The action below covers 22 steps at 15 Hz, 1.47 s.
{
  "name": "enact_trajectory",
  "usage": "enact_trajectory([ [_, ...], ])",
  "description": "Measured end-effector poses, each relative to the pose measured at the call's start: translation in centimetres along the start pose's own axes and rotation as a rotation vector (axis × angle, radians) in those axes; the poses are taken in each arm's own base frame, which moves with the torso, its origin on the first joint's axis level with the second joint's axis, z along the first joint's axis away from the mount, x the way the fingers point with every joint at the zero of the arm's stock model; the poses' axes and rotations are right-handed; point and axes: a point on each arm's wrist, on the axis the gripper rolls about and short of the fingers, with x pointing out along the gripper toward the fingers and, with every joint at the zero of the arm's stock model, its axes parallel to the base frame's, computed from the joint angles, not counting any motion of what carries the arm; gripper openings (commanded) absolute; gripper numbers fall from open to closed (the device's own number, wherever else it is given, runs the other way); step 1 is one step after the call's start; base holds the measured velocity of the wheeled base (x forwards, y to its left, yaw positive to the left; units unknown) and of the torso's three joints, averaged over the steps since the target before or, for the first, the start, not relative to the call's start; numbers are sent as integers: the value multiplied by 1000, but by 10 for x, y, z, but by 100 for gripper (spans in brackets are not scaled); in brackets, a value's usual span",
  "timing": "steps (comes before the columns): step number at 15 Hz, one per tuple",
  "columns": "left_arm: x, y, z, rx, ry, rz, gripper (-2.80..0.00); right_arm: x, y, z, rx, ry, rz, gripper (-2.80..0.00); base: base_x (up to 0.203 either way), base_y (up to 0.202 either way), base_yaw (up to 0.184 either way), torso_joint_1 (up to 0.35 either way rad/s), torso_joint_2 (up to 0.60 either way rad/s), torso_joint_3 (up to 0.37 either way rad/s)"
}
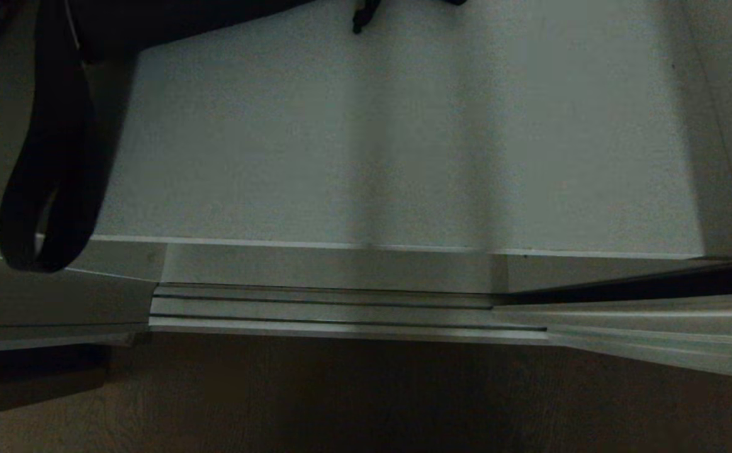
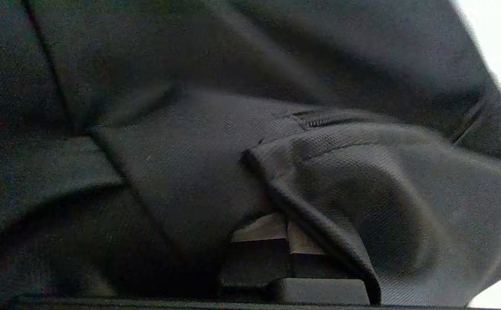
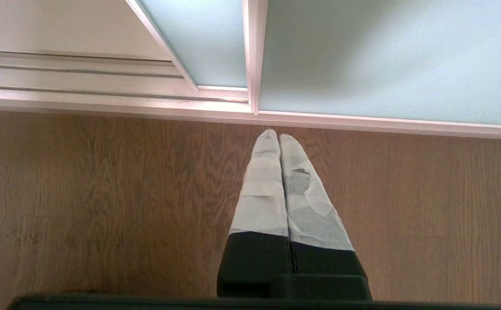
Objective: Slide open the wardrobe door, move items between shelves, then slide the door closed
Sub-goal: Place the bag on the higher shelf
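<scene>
A bulky black bag (image 2: 216, 163) fills the left wrist view. My left gripper (image 2: 285, 230) is shut on a fold of its fabric, and the fingertips are buried in the cloth. In the head view the same bag (image 1: 152, 25) hangs at the top left above the white-grey shelf (image 1: 403, 145), and its broad flat strap (image 1: 45, 189) loops down past the shelf's front edge. My right gripper (image 3: 279, 140) is shut and empty, held over the wooden floor just before the bottom rail of the frosted sliding wardrobe door (image 3: 384, 64).
The ribbed silver floor track (image 1: 321, 308) runs below the shelf's front edge. A second frosted panel (image 3: 207, 43) sits behind the door's upright frame. A small dark piece (image 1: 362, 16) pokes in at the top of the head view. Brown wooden floor (image 3: 104, 206) lies in front.
</scene>
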Motion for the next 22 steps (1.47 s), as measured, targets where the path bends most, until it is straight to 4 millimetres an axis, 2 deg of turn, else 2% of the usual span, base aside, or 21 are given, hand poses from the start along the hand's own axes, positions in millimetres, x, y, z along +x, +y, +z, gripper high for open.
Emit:
enact_trajectory([
  [4,-3,-12,14,-16,-130,-54,-280,0,0,0,0,-1,0,-280,0,0,0,0,0,0],
  [8,-7,-26,15,-162,-132,-118,-280,0,0,0,0,0,0,-280,0,0,0,0,0,0],
  [12,-2,-41,3,-299,-94,-174,-280,0,0,0,0,0,0,-280,0,0,0,0,0,0],
  [15,9,-49,-5,-337,-135,-199,-280,0,0,0,0,0,0,-280,0,0,0,0,0,0],
  [18,22,-54,-17,-305,-197,-197,-280,0,0,0,0,-1,0,-280,0,0,0,0,0,0],
  [22,44,-49,-43,-184,-174,-137,-280,0,0,0,0,0,0,-280,0,0,0,0,0,0],
])
